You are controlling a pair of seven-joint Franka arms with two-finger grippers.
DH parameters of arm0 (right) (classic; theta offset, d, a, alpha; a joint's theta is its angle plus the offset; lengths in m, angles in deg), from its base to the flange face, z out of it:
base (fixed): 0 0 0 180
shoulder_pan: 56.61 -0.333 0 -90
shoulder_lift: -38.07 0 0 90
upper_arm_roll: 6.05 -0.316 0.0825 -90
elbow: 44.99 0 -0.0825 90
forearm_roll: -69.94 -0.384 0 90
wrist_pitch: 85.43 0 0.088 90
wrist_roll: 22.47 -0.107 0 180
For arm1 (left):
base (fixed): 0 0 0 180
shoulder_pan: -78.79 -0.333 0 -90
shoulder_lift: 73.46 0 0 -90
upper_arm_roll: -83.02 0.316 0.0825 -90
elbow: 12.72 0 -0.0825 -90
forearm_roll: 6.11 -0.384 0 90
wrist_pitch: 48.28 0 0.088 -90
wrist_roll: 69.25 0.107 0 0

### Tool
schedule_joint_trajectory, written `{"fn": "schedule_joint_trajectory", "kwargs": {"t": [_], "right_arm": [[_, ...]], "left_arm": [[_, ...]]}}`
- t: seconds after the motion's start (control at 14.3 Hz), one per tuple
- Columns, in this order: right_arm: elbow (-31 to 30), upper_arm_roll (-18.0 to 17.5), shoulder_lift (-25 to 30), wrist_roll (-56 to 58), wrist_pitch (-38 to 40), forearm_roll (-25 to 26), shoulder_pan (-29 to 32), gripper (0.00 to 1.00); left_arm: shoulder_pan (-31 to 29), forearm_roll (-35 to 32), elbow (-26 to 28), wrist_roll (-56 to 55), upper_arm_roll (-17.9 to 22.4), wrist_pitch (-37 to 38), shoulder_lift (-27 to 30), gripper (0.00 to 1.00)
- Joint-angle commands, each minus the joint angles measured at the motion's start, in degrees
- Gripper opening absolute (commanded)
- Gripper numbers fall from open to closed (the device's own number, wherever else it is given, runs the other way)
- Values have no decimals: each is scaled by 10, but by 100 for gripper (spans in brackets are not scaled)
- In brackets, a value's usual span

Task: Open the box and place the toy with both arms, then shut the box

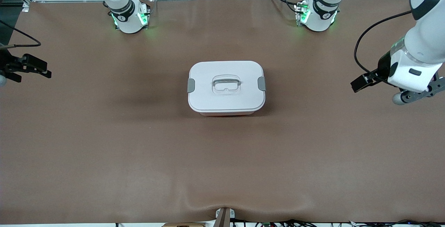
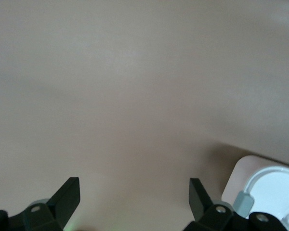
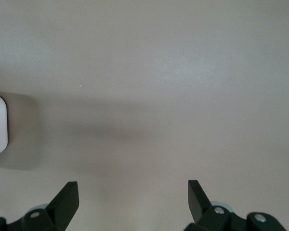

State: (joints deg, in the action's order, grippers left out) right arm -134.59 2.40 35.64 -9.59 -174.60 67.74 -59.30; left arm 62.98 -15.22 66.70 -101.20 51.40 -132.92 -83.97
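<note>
The box (image 1: 226, 88) sits at the middle of the brown surface (image 1: 104, 143), its white lid (image 1: 208, 98) seated on top, with the recessed clear handle (image 1: 226, 83) at the lid's centre and a grey clip (image 1: 191, 85) on the end toward the right arm and another grey clip (image 1: 261, 83) on the end toward the left arm, both lying flat against the lid's edge. A thin strip of the pink tub (image 1: 226, 114) shows under the lid's edge on the side nearer the front camera. Taking the box as the centre of a clock face in the front view, the right hand (image 1: 21, 69) is out at about 9 o'clock, up over the bare surface at the right arm's end and well apart from the box; the left hand (image 1: 361, 81) is at about 3 o'clock, up over the surface at the left arm's end, also well apart from it. In the right wrist view the right hand's fingers (image 3: 65, 199) stand wide apart with nothing between them, and a corner of the lid shows at the frame's edge. In the left wrist view the left hand's fingers (image 2: 67, 197) are likewise spread wide with nothing between them, with a corner of the lid and one grey clip beside them. The plush toy is not seen in any view.
</note>
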Motion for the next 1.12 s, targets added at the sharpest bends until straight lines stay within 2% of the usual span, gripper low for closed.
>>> {"fn": "schedule_joint_trajectory", "kwargs": {"t": [0.0, 0.07, 0.28, 0.35, 0.56, 0.84, 1.05], "right_arm": [[-18, -5, 17, -8, -5, 5, 3, 100], [-18, -5, 17, -7, -5, 5, 3, 100], [-17, -5, 16, -8, -10, 5, 2, 100], [-14, -6, 16, -8, -11, 4, 1, 100], [26, -8, 2, -58, 24, 2, -6, 100], [28, -8, -6, -72, 24, 4, -15, 100], [27, -33, -6, -78, 27, 4, -3, 100]], "left_arm": [[7, 11, 9, 41, 22, 24, 35, 100], [34, 12, 12, 55, 53, 29, 43, 100], [153, 19, 38, 91, 187, 37, 73, 100], [175, 23, 50, 97, 213, 37, 83, 100], [178, 38, 71, 110, 227, 36, 109, 100], [179, 72, 103, 116, 243, 31, 143, 100], [181, 73, 128, 151, 257, 22, 160, 100]]}}
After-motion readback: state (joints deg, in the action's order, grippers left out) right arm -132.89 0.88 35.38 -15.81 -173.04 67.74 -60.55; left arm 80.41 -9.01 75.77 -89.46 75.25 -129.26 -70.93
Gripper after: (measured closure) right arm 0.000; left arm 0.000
